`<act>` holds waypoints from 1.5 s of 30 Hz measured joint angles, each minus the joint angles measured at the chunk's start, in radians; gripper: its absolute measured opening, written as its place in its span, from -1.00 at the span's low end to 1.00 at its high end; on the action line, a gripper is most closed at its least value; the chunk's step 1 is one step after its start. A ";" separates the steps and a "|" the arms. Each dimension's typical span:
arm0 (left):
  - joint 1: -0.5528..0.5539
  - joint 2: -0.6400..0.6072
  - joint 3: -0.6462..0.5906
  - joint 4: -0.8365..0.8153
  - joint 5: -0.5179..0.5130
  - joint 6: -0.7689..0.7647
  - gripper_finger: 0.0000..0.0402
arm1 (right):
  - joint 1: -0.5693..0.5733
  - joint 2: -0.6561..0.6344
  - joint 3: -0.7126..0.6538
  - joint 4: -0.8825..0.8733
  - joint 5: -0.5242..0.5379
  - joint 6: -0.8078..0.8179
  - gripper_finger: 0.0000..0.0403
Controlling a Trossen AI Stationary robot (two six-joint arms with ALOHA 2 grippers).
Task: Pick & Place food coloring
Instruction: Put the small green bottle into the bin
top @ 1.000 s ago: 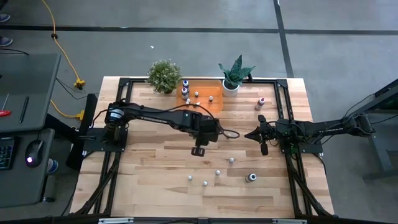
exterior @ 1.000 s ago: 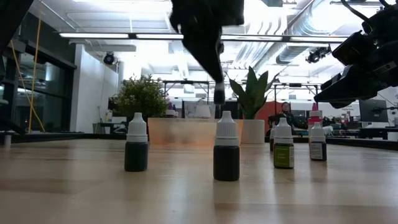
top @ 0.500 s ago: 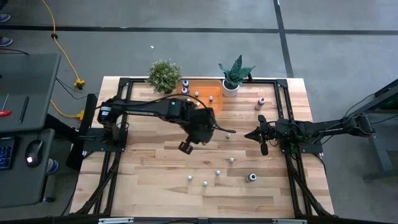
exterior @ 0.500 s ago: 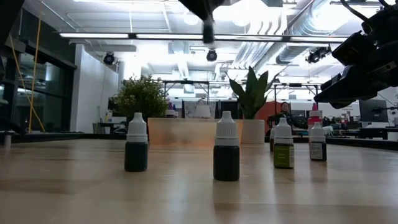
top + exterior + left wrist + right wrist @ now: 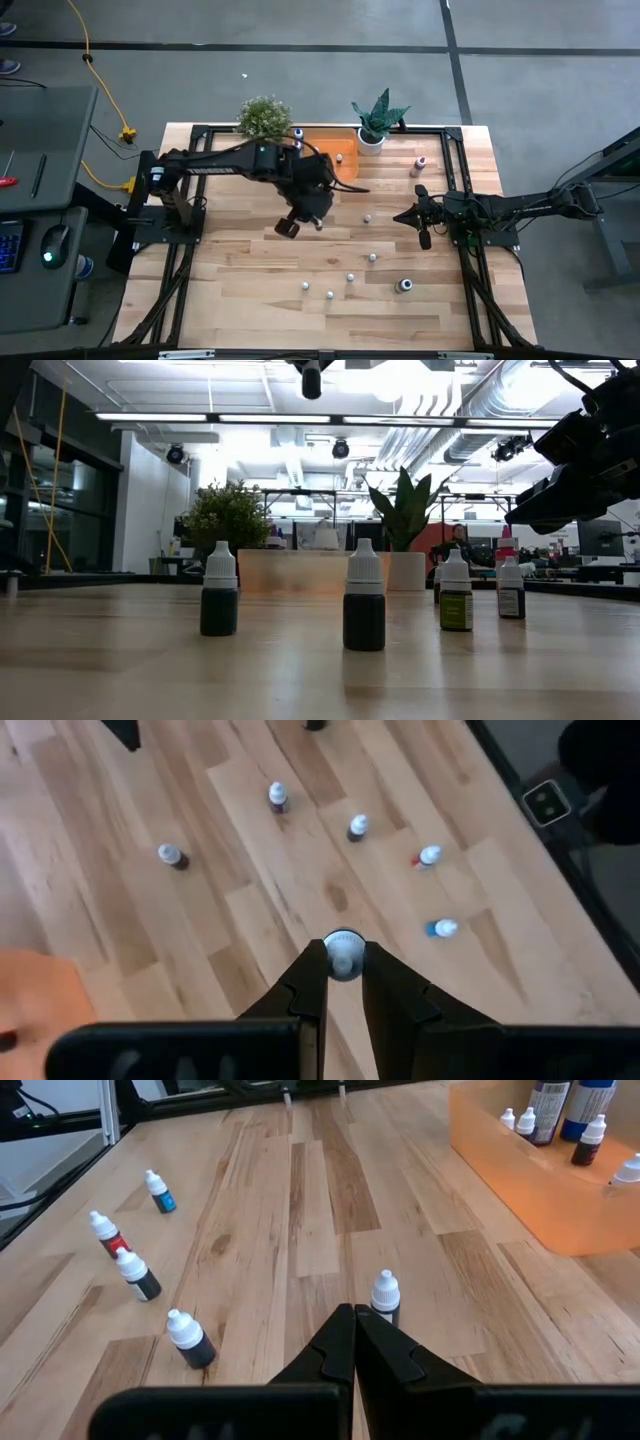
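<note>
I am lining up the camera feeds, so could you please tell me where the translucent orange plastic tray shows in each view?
High view: translucent orange plastic tray, top centre of the table.
Low view: centre, behind the small white-capped bottles.
Left wrist view: lower-left corner.
Right wrist view: upper right.
Shared landmark: spiky green plant in white pot beside it, high and low views only.

- The left gripper (image 5: 318, 224), clamped on a white-capped bottle (image 5: 344, 956), has swung back toward the orange tray (image 5: 345, 170) (and risen in the low view).
</note>
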 joint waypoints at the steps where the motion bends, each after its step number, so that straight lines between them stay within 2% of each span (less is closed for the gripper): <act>1: 0.006 -0.001 0.000 0.001 0.009 0.000 -0.81 | 0.000 0.000 0.000 0.000 0.000 0.000 -1.00; 7: 0.054 -0.005 0.000 0.016 -0.002 -0.063 -0.81 | 0.000 0.000 0.000 0.000 0.000 0.000 -1.00; 12: 0.105 -0.006 0.000 0.050 -0.053 -0.210 -0.81 | 0.000 0.000 0.000 0.000 0.000 0.000 -1.00; 17: 0.160 -0.006 -0.017 0.104 -0.163 -0.422 -0.81 | 0.000 0.000 0.000 0.000 0.000 0.000 -1.00; 24: 0.228 -0.005 -0.164 0.288 -0.393 -0.832 -0.81 | 0.000 0.000 0.000 0.000 0.000 0.000 -1.00; 28: 0.256 -0.005 -0.268 0.379 -0.563 -1.012 -0.81 | 0.000 0.000 0.000 0.000 0.000 0.000 -1.00; 31: 0.270 -0.005 -0.345 0.443 -0.647 -1.120 -0.81 | 0.000 0.000 0.000 0.000 0.000 0.000 -1.00; 35: 0.275 0.001 -0.439 0.538 -0.703 -1.228 -0.81 | 0.000 0.000 0.000 0.000 0.000 0.000 -1.00; 38: 0.274 0.008 -0.488 0.551 -0.724 -1.305 -0.81 | 0.000 0.000 0.000 0.000 0.000 0.000 -1.00; 45: 0.273 0.049 -0.537 0.582 -0.776 -1.430 -0.81 | 0.000 0.000 0.000 0.000 0.000 0.000 -1.00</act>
